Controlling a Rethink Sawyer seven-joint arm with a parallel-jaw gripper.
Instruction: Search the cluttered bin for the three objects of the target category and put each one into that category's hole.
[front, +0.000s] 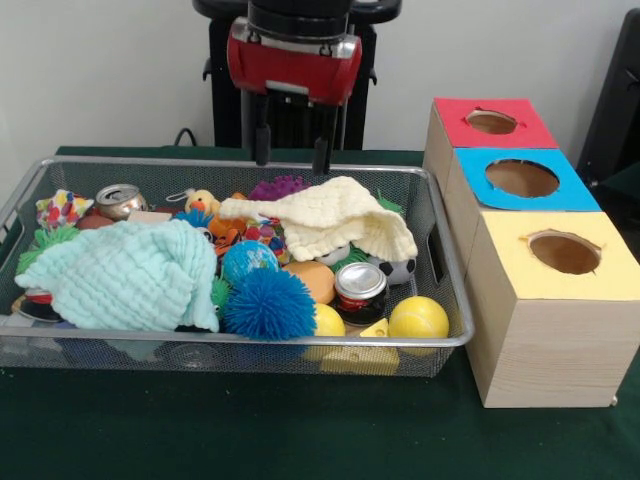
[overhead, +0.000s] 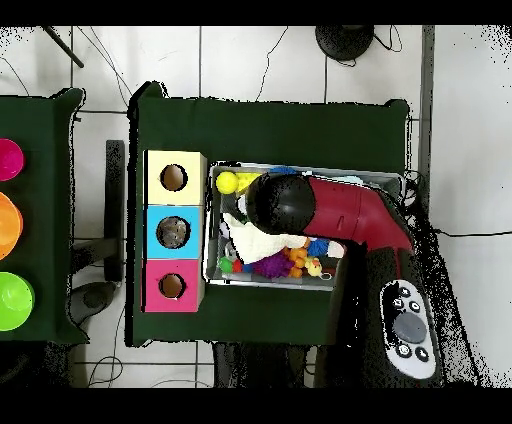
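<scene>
The wire mesh bin (front: 250, 341) lies on the green table, full of toys and cloths; in the overhead view its left wall (overhead: 211, 215) shows beside the boxes. My gripper (front: 292, 148) hangs high over the bin's middle, open and empty, fingers (front: 262, 140) apart above the cream cloth. In the overhead view the arm (overhead: 330, 210) covers the bin and hides the gripper. No see-through bluish plastic items show; they are hidden or out of view. The blue-surround hole (front: 522, 178) is the middle box to the right of the bin, and it also shows in the overhead view (overhead: 174, 232).
A mint cloth (front: 125, 275) and a cream cloth (front: 335, 220) cover much of the bin. Two metal cans (front: 120, 200) (front: 359, 288), a blue spiky ball (front: 268, 305) and yellow balls (front: 418, 318) lie around them. The red hole (front: 491, 122) and yellow hole (front: 564, 252) flank the blue one.
</scene>
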